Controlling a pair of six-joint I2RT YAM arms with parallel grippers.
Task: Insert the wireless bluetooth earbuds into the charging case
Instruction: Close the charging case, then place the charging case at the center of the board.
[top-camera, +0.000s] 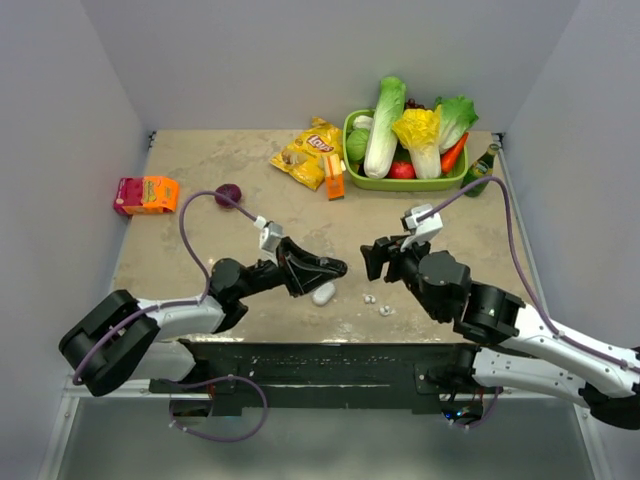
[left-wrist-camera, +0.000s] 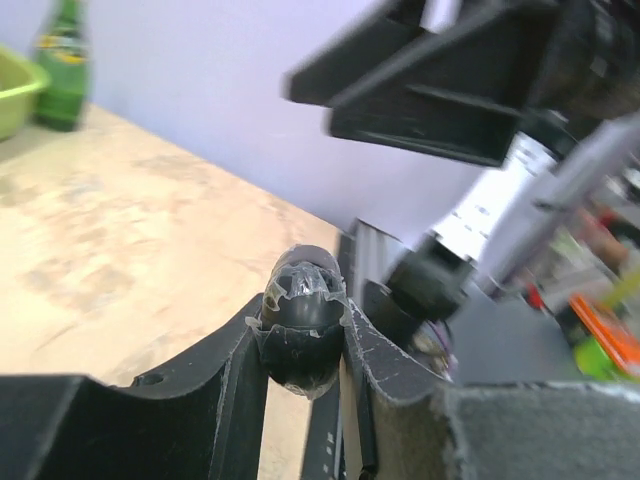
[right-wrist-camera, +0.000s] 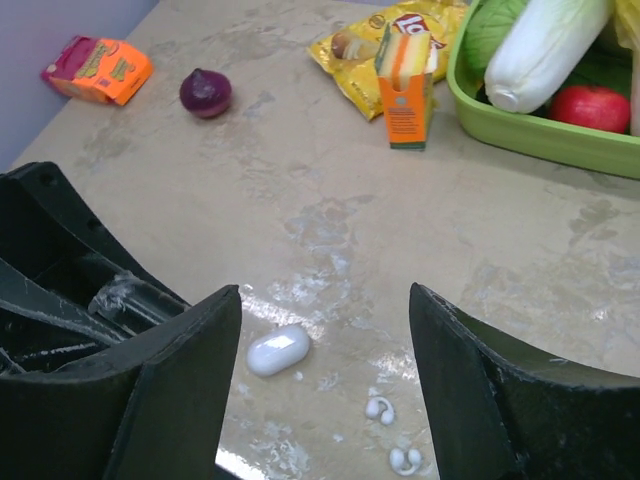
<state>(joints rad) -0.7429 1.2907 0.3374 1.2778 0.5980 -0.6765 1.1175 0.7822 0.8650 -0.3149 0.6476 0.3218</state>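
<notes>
Left gripper (top-camera: 330, 268): jaws drawn in and clamped on a black case (left-wrist-camera: 303, 330), held off the table (right-wrist-camera: 300, 200), pill shape pinched across its rounded sides. I could not tell whether its lid was up. Right gripper (right-wrist-camera: 322, 292): fingers partly open, nothing between them, hovering above the surface facing the left one.

Task items: white-grey buds (right-wrist-camera: 379, 409) lay loose on the table near its front edge, the two of them close together. White case (right-wrist-camera: 278, 350) lay flat just beside them, under the left gripper's nose. I found no black buds in any view.

Risks, as I judged them:
- Glossy curved case in a side pinch; any push from a bud going in could have rolled or squirted it out.
- Buds tiny against wide fingers; a clumsy close could have flicked one toward the front edge and off.
- The two grippers hung near each other; bringing them together invited finger contact.
- White case sat close enough to be knocked during a descent.

Room: bare table through the middle. Back held a green basket (right-wrist-camera: 520, 130), chip bag (right-wrist-camera: 360, 45) and orange carton (right-wrist-camera: 403, 90), well apart from the work. Walls closed both sides; least margin was at the front.
</notes>
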